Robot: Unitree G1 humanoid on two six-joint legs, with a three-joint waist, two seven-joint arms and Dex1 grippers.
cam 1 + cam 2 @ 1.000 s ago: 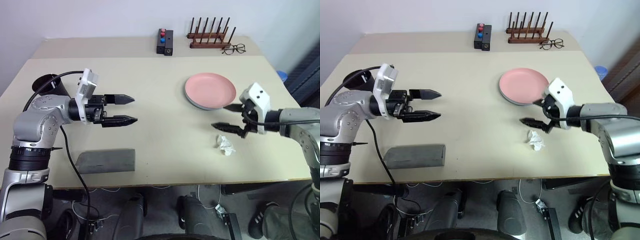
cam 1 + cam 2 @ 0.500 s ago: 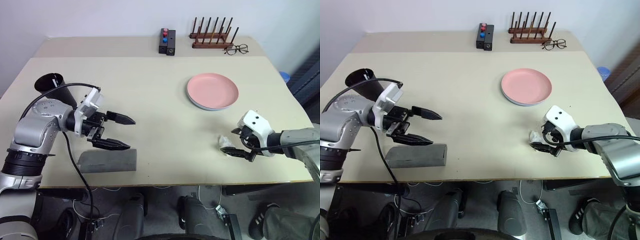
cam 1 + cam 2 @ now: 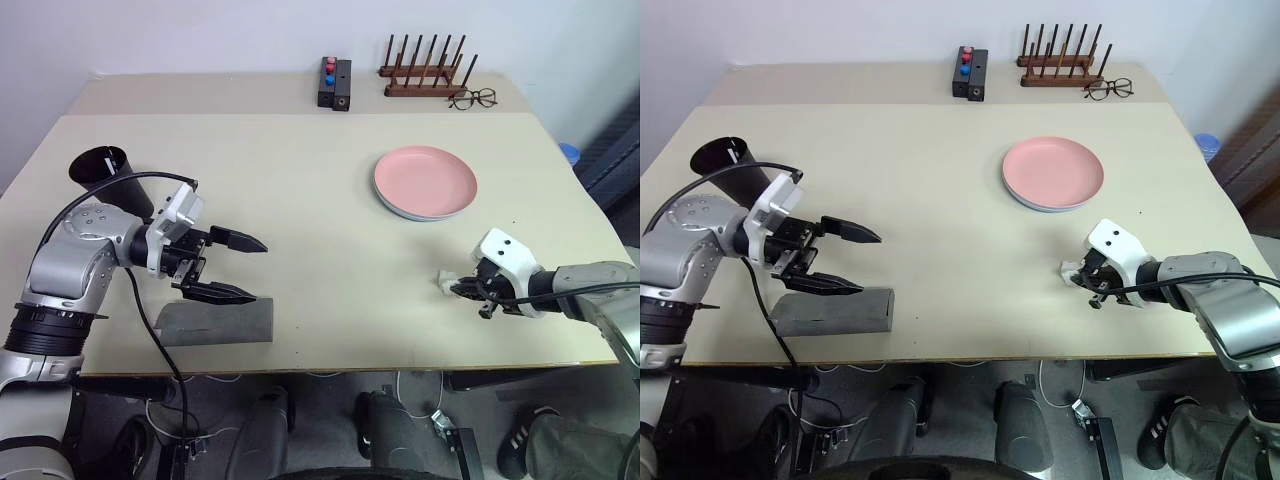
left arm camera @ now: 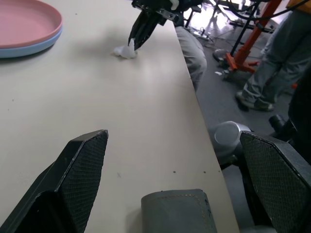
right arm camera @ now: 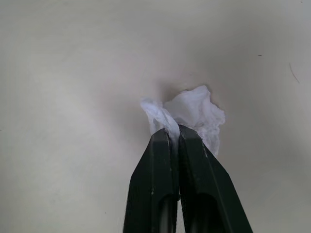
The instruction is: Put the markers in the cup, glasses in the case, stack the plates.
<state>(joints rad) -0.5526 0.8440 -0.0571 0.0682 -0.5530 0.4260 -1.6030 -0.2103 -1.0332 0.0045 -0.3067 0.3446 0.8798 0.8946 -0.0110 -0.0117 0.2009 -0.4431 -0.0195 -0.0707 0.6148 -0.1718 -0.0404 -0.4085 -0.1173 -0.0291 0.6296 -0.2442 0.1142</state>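
Item: small crumpled white paper wad (image 5: pixel 194 114), lying near-right on the beige tabletop (image 3: pixel 320 210), close to the near edge. R gripper (image 5: pixel 174 133) is pinching it, black fingers pressed together on one corner. Grip looks thin; I'd lift slowly, straight up.

L gripper (image 3: pixel 252 270) is hovering w/ jaws spread wide above the grey rectangular case (image 3: pixel 215 322), lid down, near-left.

Tall black tapered cup (image 3: pixel 105 172) is standing far-left. Pink round plate (image 3: pixel 425 180) is sitting on a light blue one, centre-right.

Mid-table is offering plenty of open room.
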